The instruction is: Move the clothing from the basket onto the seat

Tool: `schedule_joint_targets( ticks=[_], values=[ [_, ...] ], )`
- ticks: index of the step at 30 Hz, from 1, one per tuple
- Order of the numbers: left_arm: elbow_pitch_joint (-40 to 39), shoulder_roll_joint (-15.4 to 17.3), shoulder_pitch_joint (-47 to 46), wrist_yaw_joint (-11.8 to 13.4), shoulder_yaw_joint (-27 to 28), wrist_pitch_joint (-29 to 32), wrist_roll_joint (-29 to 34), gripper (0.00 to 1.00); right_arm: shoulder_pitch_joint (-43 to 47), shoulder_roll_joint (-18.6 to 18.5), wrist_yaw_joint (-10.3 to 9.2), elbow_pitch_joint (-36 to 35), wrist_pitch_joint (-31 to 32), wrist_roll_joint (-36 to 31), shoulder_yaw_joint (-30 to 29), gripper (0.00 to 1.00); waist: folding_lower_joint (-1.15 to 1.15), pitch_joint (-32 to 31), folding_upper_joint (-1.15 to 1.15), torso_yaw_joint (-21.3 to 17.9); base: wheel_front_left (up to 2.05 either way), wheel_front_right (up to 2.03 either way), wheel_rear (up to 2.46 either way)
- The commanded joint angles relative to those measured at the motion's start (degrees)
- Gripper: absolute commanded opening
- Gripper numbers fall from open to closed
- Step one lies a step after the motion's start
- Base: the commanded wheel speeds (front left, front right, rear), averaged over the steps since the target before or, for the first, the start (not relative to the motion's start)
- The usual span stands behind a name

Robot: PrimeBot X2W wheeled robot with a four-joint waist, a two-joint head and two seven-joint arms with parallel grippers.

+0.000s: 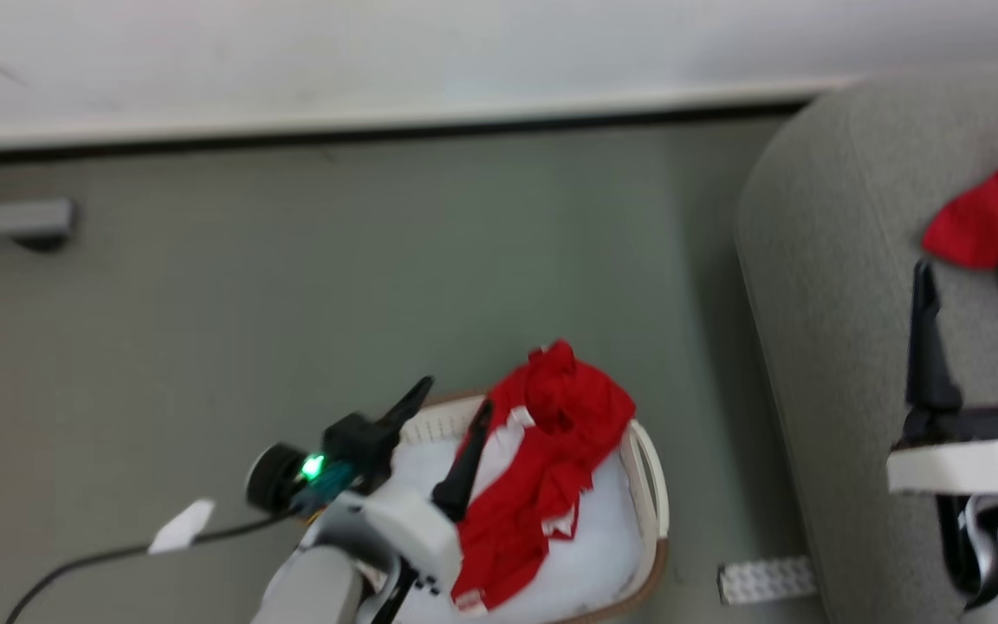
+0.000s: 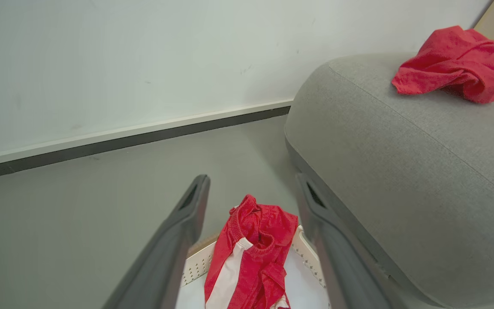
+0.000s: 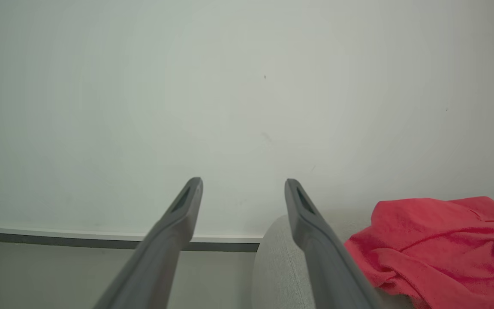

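Note:
A red garment with white panels [image 1: 542, 468] lies heaped in the cream basket [image 1: 648, 485] at the bottom middle of the head view, its top bunched above the far rim. My left gripper [image 1: 456, 400] hangs open over the basket's left part, fingers on either side of the garment's left edge; the left wrist view shows the garment [image 2: 251, 253] between and beyond the fingers [image 2: 187, 223]. A second red garment [image 1: 997, 217] lies on the grey seat [image 1: 828, 260] at right. My right gripper [image 1: 967, 277] stands open just in front of it, empty, above the seat.
Grey floor spreads to the left, ending at a white wall with a dark skirting line [image 1: 378, 134]. A grey foot or bracket [image 1: 14, 221] sits at far left. A white perforated strip [image 1: 763, 579] lies on the floor between basket and seat. A cable with a white tag [image 1: 178, 527] trails lower left.

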Motion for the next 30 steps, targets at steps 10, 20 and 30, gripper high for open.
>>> schedule_joint_targets(
  ticks=[10,20,30],
  values=[
    [8.71,0.25,-15.3,0.21,-8.91,9.33,6.25,1.0,-12.21,0.04,-0.14,-5.43,0.06,2.8,-1.8,1.0,-0.02,25.32,0.0,-6.25,0.0,0.0,0.0],
    [17.5,0.57,-26.04,1.05,-11.87,13.86,9.99,1.0,-18.4,0.01,-0.14,-7.53,0.06,4.22,-0.98,1.0,-0.02,37.17,0.0,-8.31,0.0,0.0,0.0],
    [26.65,1.72,-35.05,4.36,-12.05,15.91,12.09,1.0,-20.46,0.01,-0.14,-8.84,0.06,5.09,-0.12,1.0,-0.02,44.29,0.0,-9.56,0.0,0.0,0.0]
  ],
)
